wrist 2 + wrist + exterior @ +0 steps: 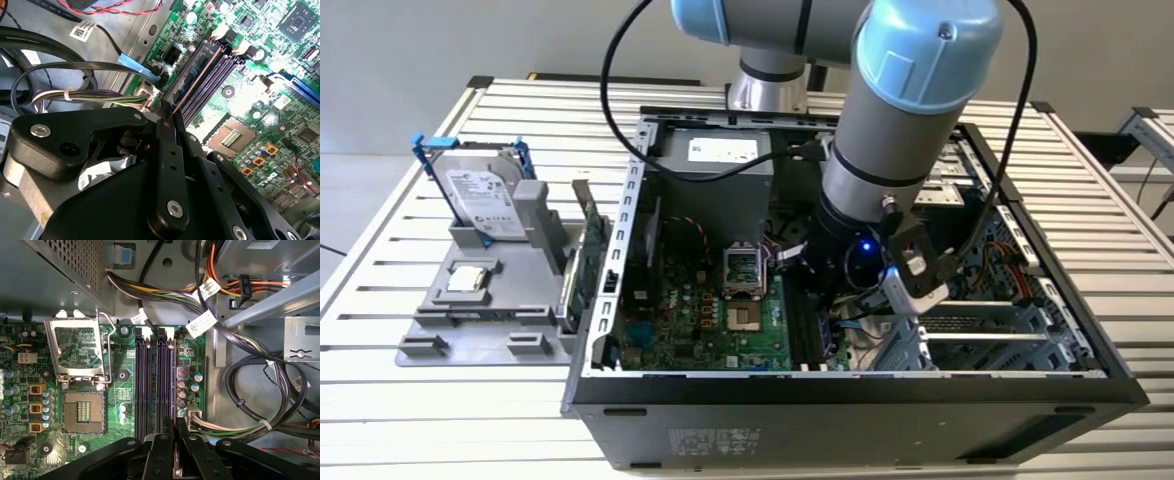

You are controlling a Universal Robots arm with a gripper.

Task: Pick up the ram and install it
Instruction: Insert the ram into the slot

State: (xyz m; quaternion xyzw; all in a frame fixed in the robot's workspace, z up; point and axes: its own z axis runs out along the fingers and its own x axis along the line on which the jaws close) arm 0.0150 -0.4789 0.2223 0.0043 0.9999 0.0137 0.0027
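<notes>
The ram (197,75) shows edge-on as a thin strip with a copper-coloured line, running from my fingertips along the black memory slots (215,70). In the first wrist view the ram (173,385) lines up with the slot closest to the row of capacitors (182,390). My gripper (169,117) (175,427) is shut on the near end of the ram. I cannot tell whether the ram is pressed home or just resting in the slot. In the exterior view my gripper (834,290) is down inside the open computer case (854,390), over the green motherboard (707,320).
The empty processor socket (82,410) lies beside the slots. Bundled cables (250,400) and the case's metal frame crowd the other side. Outside the case, a grey fixture (480,320) holds a silver hard drive (487,195) and a green expansion card (594,250).
</notes>
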